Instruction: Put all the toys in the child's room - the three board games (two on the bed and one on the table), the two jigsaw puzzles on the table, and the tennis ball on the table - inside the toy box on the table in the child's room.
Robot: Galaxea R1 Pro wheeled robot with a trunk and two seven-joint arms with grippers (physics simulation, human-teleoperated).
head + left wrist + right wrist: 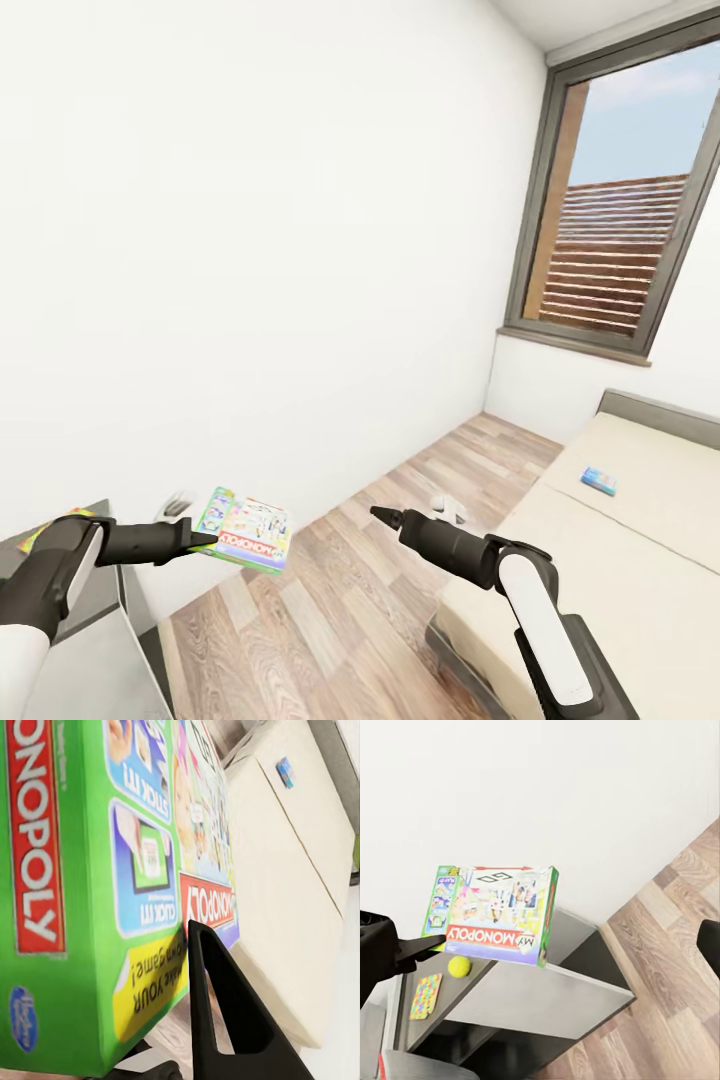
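Beige mattress of the bed [620, 520] fills the room's right side above the wood floor [330, 600], with a small blue game box [599, 481] lying on it. Grey tabletop [510, 990] stands by the white wall, carrying a tennis ball [459, 966] and a mosaic puzzle sheet [425, 994] near each other. Left pincer [205, 540] grips the green-edged Monopoly box [247, 530] in the air beyond the tabletop's edge. Right pincer [380, 514] holds nothing, its tips spread wide apart.
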